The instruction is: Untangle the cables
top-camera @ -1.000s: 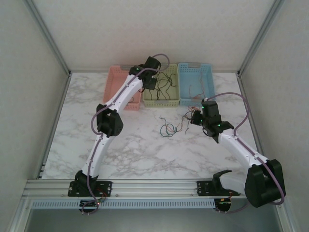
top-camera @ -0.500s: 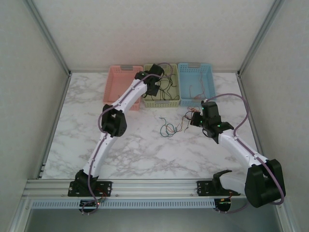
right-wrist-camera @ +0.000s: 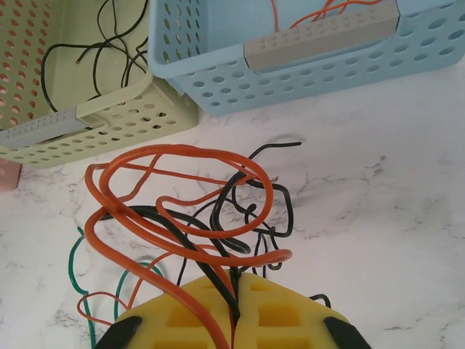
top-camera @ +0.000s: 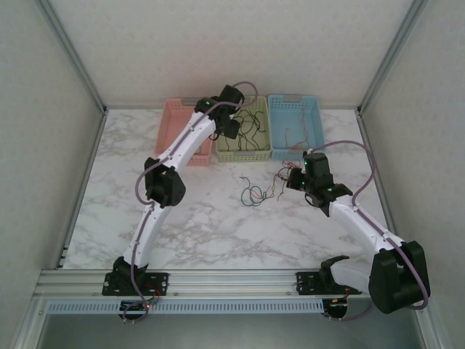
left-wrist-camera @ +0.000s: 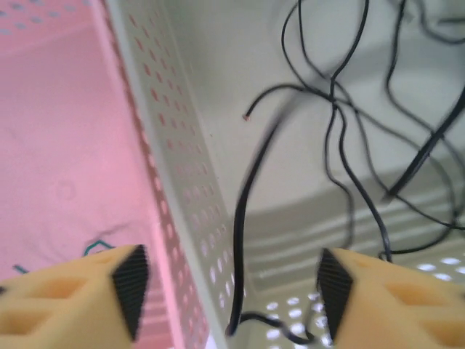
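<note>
The clump (right-wrist-camera: 196, 211) over the worktop (right-wrist-camera: 378, 218) is best held firm in the right pincer (right-wrist-camera: 234, 320), clamped on red and black strands, while the wide left pincer (left-wrist-camera: 232, 291), over the green basket (left-wrist-camera: 182, 182) and its seemingly freed black cable (left-wrist-camera: 243, 211), is sent for another strand.

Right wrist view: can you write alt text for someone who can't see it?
The shut right gripper pinches a tangle of red and black cables looping over the marble table, a green cable at its left. Behind stand a pale green basket holding black cables and a blue basket holding red cables.
</note>
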Robot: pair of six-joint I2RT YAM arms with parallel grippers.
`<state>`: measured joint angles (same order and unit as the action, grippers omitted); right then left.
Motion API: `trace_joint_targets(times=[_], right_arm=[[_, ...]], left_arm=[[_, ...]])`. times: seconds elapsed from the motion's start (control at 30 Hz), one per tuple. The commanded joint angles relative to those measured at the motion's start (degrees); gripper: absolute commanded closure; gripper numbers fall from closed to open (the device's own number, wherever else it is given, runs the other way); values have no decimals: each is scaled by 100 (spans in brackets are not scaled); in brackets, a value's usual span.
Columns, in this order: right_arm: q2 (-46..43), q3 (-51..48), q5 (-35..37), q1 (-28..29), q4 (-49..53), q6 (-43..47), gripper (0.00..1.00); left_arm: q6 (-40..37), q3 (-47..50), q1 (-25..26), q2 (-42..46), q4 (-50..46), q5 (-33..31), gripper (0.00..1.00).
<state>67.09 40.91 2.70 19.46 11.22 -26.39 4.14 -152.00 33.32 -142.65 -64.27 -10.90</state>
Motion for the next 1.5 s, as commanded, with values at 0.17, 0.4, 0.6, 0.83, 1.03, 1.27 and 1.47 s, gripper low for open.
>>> trace_joint_targets(times=[0.17,0.4,0.6,0.83,1.03,1.27,1.47], right_arm=[[-147,81,-155,-38,56,-24,100],[-145,93,-200,-30,56,-49,100],[-188,202,-334,-33,134,0,100],[-259,289,-557,-37,190,77,100],[-438,660,-1425,-30,491,67,100],[-851,890,-2911,-17,456,-85,100],[-935,1054,-3491,57,397,-390,100]], left_arm=[[215,731,43,1602,111,523,18],[314,1387,43,2505,325,638,17],[536,3475,43,3887,1305,1057,20],[1017,6069,47,5441,2469,1599,22],[1332,8008,93,6779,3617,2833,21],[1835,9680,529,7471,4878,3525,17],[1906,9979,857,7348,6002,4275,10]])
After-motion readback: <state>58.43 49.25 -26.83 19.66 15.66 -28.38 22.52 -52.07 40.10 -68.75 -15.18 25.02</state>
